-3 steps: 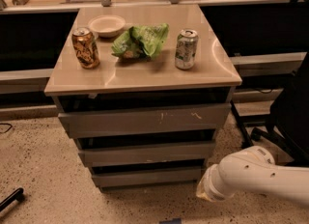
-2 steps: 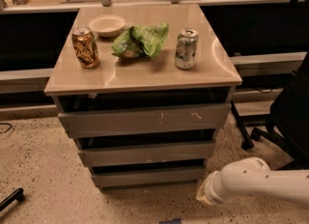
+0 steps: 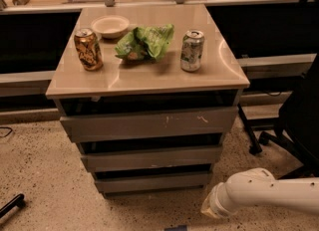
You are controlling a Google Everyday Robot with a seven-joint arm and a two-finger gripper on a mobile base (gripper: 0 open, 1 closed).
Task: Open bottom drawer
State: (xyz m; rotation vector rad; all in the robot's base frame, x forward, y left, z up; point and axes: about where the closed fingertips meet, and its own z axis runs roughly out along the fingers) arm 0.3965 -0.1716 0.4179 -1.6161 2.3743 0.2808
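Observation:
The bottom drawer (image 3: 152,181) is the lowest, narrowest plain grey front of the beige-topped cabinet (image 3: 149,78), just above the floor, and looks shut. Above it are the middle grey front (image 3: 152,158) and the tall grey front with white scratch marks (image 3: 149,124). My white arm (image 3: 259,195) reaches in low from the right, its end in front of the cabinet's lower right corner. My gripper's pale tip shows near the bottom edge, in front of and below the bottom drawer, not touching it.
On the cabinet top stand a brown can (image 3: 88,49), a white bowl (image 3: 110,26), a green crumpled bag (image 3: 145,42) and a silver-green can (image 3: 192,51). A black office chair (image 3: 294,120) stands to the right. A dark object (image 3: 11,206) lies on the speckled floor at the left.
My arm has sunk a little lower and shifted slightly left, toward the floor in front of the cabinet. The drawers and the things on top have not moved.

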